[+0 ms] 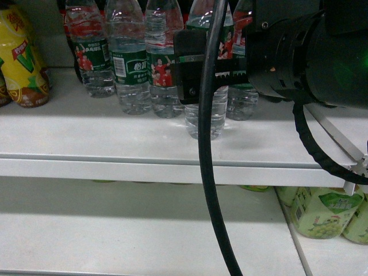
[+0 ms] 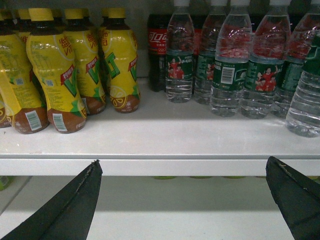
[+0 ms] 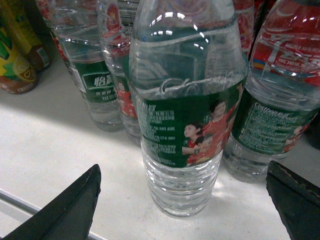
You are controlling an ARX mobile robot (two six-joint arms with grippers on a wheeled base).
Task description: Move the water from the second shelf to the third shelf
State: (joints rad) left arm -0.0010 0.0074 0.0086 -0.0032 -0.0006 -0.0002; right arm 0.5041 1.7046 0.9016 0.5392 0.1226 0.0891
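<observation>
The water [image 3: 182,125], a clear ribbed bottle with a dark green label and red-shirted figures, stands upright at the front of the upper shelf [image 1: 115,144]. My right gripper [image 3: 183,169] is open, its dark fingers [image 3: 70,210] flanking the bottle's middle without touching it. In the head view the right gripper [image 1: 192,66] covers the label of this water [image 1: 205,118]. My left gripper [image 2: 183,161] is open and empty, level with the shelf's front edge [image 2: 150,165]. It is out of the head view.
More water bottles [image 1: 129,63] stand in a row behind. Yellow drink bottles [image 2: 55,75] crowd the shelf's left, with cola bottles [image 2: 157,55] at the back. The lower shelf [image 1: 144,230] holds pale green bottles [image 1: 322,213] at right. A black cable [image 1: 206,172] hangs across the head view.
</observation>
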